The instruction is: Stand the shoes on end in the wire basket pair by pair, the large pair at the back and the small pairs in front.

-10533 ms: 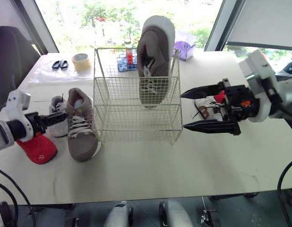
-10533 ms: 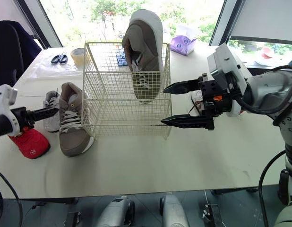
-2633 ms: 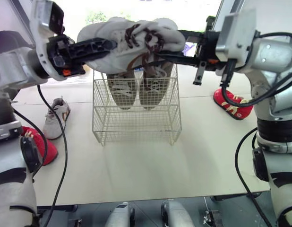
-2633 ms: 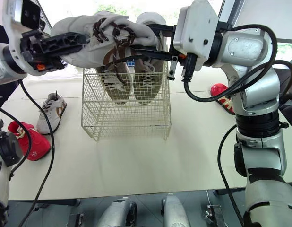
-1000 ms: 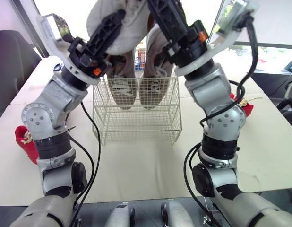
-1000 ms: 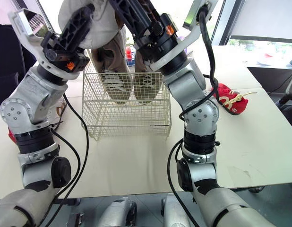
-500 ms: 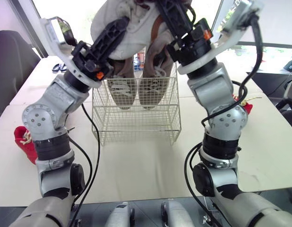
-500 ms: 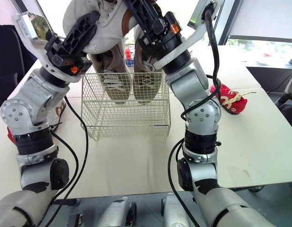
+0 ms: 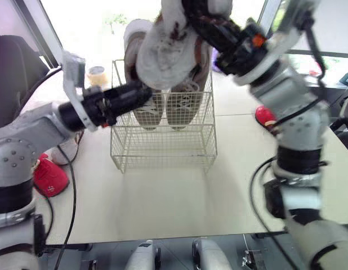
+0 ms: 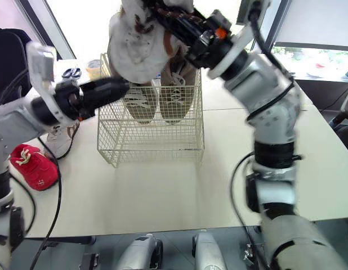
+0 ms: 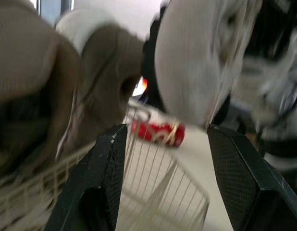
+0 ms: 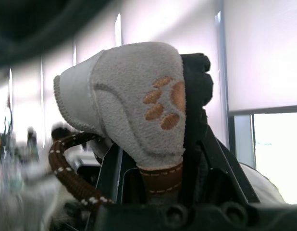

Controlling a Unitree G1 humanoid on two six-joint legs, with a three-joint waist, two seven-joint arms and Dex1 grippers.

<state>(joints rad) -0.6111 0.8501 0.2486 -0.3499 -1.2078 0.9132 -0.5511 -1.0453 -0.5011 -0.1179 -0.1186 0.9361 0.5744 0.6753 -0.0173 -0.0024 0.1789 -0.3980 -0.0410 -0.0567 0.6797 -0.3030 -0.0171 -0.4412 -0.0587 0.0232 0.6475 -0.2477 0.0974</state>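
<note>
Up above the cream table by bright windows, right claw grips white shoe, left claw gapes.

The white shoe runs off my top edge and covers the brown pair up high; my right arm half-hides a red shoe.

No legible text, brand or number anywhere. Clearest mark is an orange paw-print emblem on the pale shoe clamped in the right gripper, with no lettering beside it.
</note>
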